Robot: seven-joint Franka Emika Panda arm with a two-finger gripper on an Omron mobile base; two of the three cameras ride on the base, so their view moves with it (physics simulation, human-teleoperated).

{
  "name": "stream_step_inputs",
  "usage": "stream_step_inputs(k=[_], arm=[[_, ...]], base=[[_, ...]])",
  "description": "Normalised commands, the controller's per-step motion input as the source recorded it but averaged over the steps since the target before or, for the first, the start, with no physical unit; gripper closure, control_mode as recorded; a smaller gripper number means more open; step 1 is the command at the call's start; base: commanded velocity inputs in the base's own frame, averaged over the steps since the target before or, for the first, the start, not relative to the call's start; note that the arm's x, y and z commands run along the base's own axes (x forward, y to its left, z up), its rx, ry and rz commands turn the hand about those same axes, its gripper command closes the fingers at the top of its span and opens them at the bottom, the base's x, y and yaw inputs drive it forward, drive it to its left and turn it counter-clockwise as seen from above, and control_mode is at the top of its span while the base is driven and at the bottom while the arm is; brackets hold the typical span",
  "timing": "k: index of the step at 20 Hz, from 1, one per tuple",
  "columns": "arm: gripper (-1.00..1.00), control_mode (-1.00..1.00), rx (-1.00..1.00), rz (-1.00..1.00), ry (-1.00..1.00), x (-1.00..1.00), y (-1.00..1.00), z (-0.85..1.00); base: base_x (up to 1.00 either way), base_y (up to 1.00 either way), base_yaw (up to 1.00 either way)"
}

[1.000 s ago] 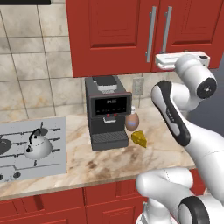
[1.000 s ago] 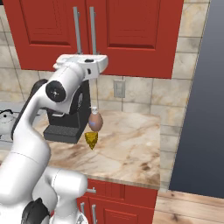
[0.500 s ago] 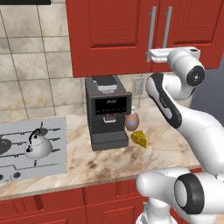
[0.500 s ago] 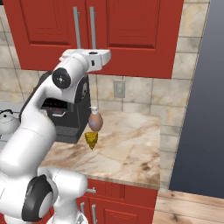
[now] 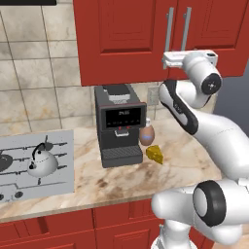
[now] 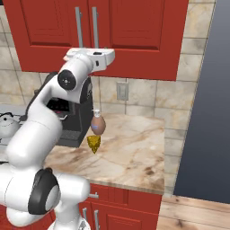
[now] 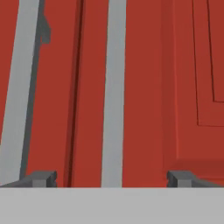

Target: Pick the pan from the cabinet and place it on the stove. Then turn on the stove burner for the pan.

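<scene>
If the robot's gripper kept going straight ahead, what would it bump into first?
Most likely the right-hand bar handle of the cabinet. The open gripper points straight at the closed doors, with that handle between its fingertips. How far off it is, the hand view doesn't show.

Nothing here can be read. The black boxy coffee machine (image 5: 119,124) on the marbled counter has a dark front display panel (image 5: 121,117) with pale marks across it, but they are too small and blurred to make out as letters or numbers.
</scene>
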Motion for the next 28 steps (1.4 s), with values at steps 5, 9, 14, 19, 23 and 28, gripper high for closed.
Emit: stream_step_inputs(k=[5,9,14,19,23,28], arm=[[-1.00,-1.00,0.05,0.01,-0.14,0.15,0.00,0.00],[-1.00,-1.00,0.05,0.02,-0.08,0.18,-0.02,0.00],[-1.00,-1.00,0.03,0.03,-0.03,0.19,-0.06,0.00],[-1.00,-1.00,0.02,0.04,0.00,0.20,-0.06,0.00],[1.00,-1.00,-0.01,0.00,0.04,0.15,0.07,0.00],[1.00,-1.00,0.00,0.00,0.00,0.03,0.08,0.00]], base=[[0.00,0.00,0.00],[0.00,0.00,0.00],[0.00,0.00,0.00],[0.00,0.00,0.00],[0.00,0.00,0.00],[0.00,0.00,0.00]])
